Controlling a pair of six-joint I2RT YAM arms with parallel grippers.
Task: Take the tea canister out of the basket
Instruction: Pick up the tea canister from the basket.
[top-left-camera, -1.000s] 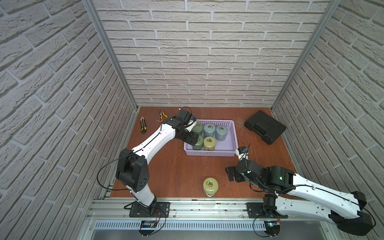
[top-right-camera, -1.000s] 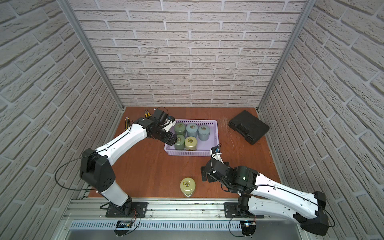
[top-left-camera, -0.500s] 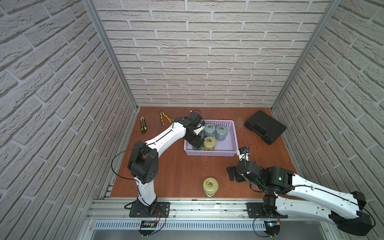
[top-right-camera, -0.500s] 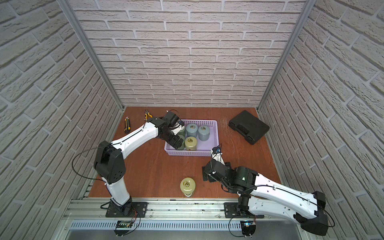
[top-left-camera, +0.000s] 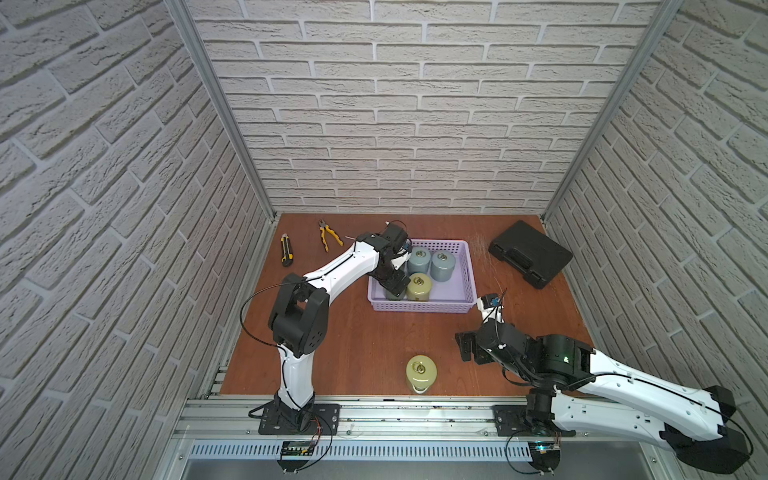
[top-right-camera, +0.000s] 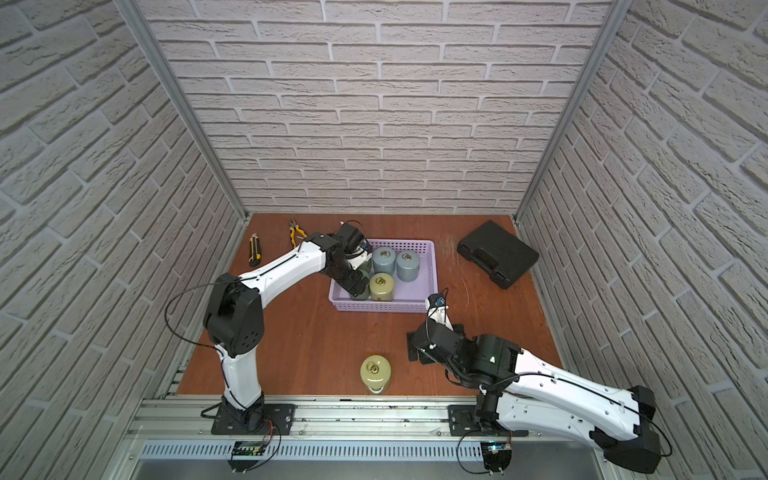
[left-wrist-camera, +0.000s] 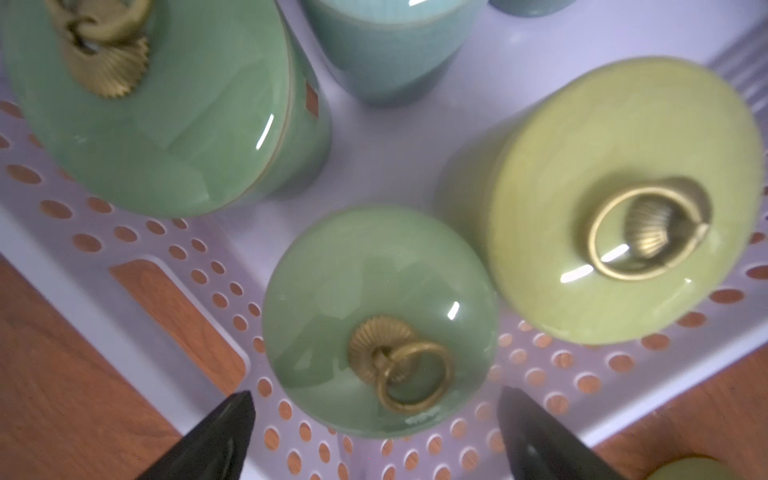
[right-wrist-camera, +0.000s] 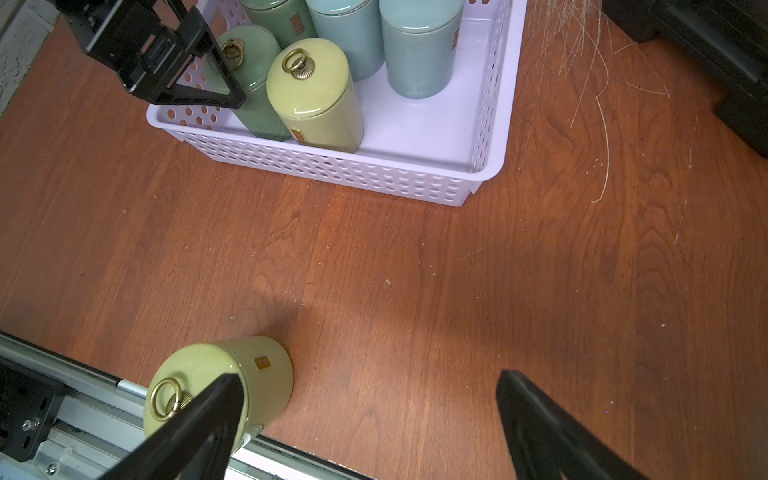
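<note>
Your left jaws stand wide apart, straddling from above the green tea canister (left-wrist-camera: 374, 299) in the near-left corner of the basket (top-left-camera: 422, 306), gripping nothing. Your right jaws gape too, empty, over the counter (right-wrist-camera: 415, 270) beside a yellow-green canister (right-wrist-camera: 232, 365) at the front edge.

Lavender basket (top-left-camera: 419, 306), green tea canister (left-wrist-camera: 357, 282)
</note>
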